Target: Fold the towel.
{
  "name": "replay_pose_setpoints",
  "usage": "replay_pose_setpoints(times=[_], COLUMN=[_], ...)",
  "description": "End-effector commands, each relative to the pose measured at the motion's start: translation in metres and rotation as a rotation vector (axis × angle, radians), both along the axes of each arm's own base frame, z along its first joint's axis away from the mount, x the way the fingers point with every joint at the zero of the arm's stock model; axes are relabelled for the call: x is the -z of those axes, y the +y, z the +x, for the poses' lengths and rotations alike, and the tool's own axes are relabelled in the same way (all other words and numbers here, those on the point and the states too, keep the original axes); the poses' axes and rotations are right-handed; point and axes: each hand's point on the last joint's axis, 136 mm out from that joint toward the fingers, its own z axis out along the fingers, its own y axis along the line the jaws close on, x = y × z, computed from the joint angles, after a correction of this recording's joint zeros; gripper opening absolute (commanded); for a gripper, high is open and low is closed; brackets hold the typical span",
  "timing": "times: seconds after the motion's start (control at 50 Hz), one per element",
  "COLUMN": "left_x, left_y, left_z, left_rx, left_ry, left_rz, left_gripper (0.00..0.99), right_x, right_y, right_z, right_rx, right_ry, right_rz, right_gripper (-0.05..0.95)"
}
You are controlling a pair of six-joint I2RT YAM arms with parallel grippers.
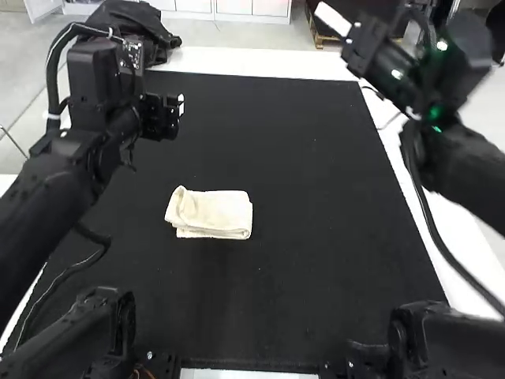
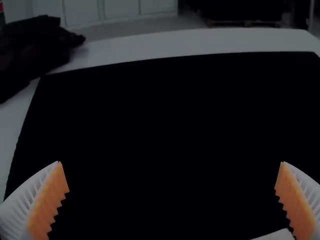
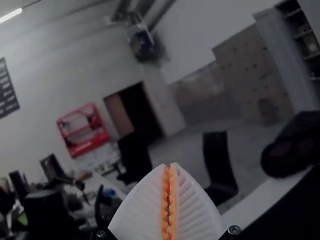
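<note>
Currently 1 folded towel (image 1: 211,213), long axis left-right, left of centre on 1 black mat (image 1: 316,237), 1 white bench (image 1: 237,61). Left hand (image 1: 178,106) released, fingers wide apart; right hand (image 1: 321,11) clenched. 2 hands total.

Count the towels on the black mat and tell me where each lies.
1: a folded towel on the black mat, left of its middle in the high view. More could be hidden.

Black arms, looping cables, white ribbed fingers (image 2: 25,205), orange pads (image 2: 295,200)
</note>
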Motion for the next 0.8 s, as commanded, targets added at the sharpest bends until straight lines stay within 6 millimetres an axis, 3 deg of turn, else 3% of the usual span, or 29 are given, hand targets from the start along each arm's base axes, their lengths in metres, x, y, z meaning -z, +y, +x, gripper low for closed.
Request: replay_pose_setpoints(times=[0.0, 0.16, 0.28, 0.44, 0.54, 0.62, 0.68, 0.74, 0.78], left_x=[-0.019, -0.047, -0.056, -0.073, -0.095, -0.112, -0.122, -0.127, -0.128], left_y=[0.0, 0.001, 0.002, -0.003, 0.002, 0.005, 0.007, 0.008, 0.01], left_z=[-0.011, -0.03, -0.047, -0.083, -0.105, -0.126, -0.14, -0.139, -0.14], left_rx=[0.001, -0.004, -0.003, 0.038, 0.016, 0.002, -0.007, -0.018, -0.031], left_ry=[-0.076, -0.198, -0.249, -0.372, -0.494, -0.602, -0.687, -0.735, -0.765], left_rz=[-0.03, -0.062, -0.075, -0.104, -0.104, -0.093, -0.076, -0.039, 0.007], left_gripper=[0.969, 0.967, 0.967, 0.967, 0.967, 0.967, 0.966, 0.964, 0.964], right_x=[-0.023, -0.032, -0.033, -0.027, -0.028, -0.041, -0.05, -0.051, -0.051], right_y=[-0.018, -0.044, -0.057, -0.069, -0.071, -0.081, -0.093, -0.1, -0.109], right_z=[-0.042, -0.093, -0.134, -0.182, -0.18, -0.186, -0.184, -0.178, -0.17], right_rx=[-0.005, 0.079, 0.132, 0.182, 0.189, 0.249, 0.361, 0.477, 0.587], right_ry=[-0.082, -0.202, -0.286, -0.378, -0.366, -0.419, -0.485, -0.561, -0.607], right_rz=[0.046, 0.083, 0.101, 0.143, 0.165, 0.202, 0.217, 0.181, 0.159], right_gripper=[0.09, 0.1, 0.1, 0.1, 0.1, 0.12, 0.34, 0.61, 0.9])
